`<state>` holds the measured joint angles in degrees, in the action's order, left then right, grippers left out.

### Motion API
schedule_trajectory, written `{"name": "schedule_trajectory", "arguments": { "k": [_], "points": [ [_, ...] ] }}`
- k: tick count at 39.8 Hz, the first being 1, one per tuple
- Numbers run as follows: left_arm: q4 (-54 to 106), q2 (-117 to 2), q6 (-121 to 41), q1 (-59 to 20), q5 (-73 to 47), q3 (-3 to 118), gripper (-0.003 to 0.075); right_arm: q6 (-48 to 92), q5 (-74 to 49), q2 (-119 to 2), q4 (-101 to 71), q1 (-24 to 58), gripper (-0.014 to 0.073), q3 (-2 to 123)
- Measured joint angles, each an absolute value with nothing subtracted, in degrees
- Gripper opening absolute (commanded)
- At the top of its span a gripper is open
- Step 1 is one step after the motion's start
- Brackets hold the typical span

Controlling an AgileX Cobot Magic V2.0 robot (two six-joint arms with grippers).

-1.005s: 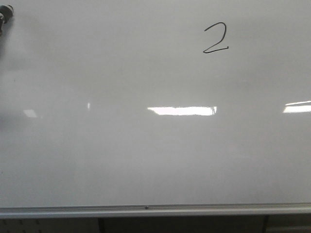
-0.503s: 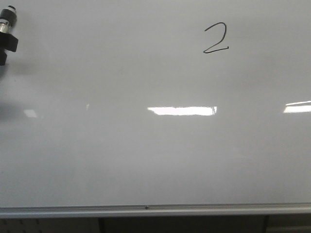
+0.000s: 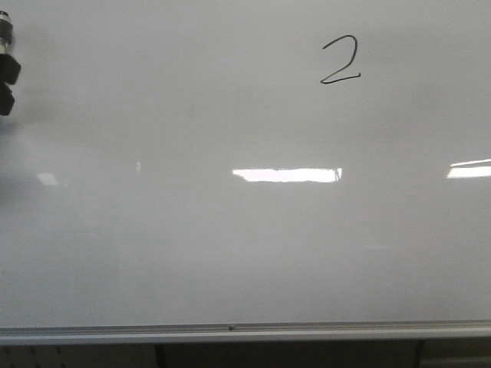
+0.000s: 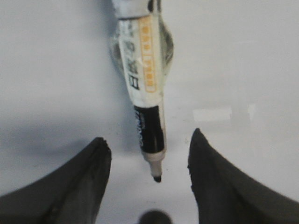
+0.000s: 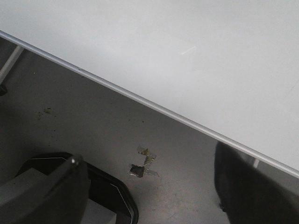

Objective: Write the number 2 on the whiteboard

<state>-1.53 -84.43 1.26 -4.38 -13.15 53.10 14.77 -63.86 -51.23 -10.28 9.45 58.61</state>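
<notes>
The whiteboard (image 3: 230, 253) fills the front view, with its silver frame (image 3: 230, 333) along the bottom. A thin black number 2 (image 3: 340, 59) is drawn at its upper right. In the left wrist view my left gripper (image 4: 148, 137) is open over the whiteboard (image 4: 56, 70). A white marker (image 4: 147, 93) with an orange label and bare black tip sits between the fingers and touches neither. A dark and silver piece (image 3: 6, 77) shows at the front view's left edge. My right gripper (image 5: 148, 154) is open and empty, below the board's frame (image 5: 140, 100).
Bright rectangular light reflections (image 3: 288, 175) lie across the board. Under the right gripper is grey floor with a scrap of tape (image 5: 140, 168) and a black-edged base (image 5: 107, 196). A board leg (image 5: 9, 65) shows at the side.
The dark and silver piece at the front view's left edge came down into view, then shifted slightly left and lower. The number 2 and the board are unchanged.
</notes>
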Motion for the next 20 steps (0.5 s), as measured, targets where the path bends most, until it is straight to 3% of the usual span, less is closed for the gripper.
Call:
{"name": "schedule_trajectory", "arguments": {
  "k": [20],
  "points": [
    [-1.9, -55.1, 1.3, -4.4, -46.0, 57.1, 0.0377, 6.4, -64.9, -42.3, -4.9, 9.5, 0.0579, 56.3]
  ]
}}
